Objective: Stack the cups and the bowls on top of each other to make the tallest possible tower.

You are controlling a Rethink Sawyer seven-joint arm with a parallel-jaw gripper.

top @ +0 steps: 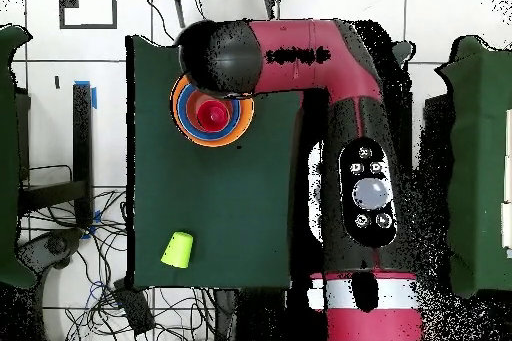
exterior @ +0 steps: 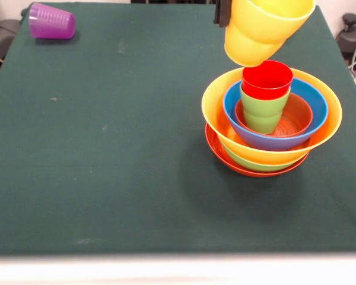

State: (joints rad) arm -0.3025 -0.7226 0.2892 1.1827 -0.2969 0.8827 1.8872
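The yellow cup (exterior: 264,29) hangs tilted from the claw (exterior: 224,13), above and to one side of the tower (exterior: 272,122) on the bench (exterior: 107,148). I think stacking is under way. Next, level it over the red cup (exterior: 267,79) below, which sits in a green cup (exterior: 264,110) inside nested bowls. The claw seems clamped on it.

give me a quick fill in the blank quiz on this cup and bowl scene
1. The glossy red plastic cup sits nested in a light ____ cup.
2. The purple plastic tumbler lies on its ____ on the dark green table.
3. The cup held tilted above and to one side of the pile of bowls is ____.
4. The lowest bowl in the pile is coloured ____.

Missing words: green; side; yellow; red-orange
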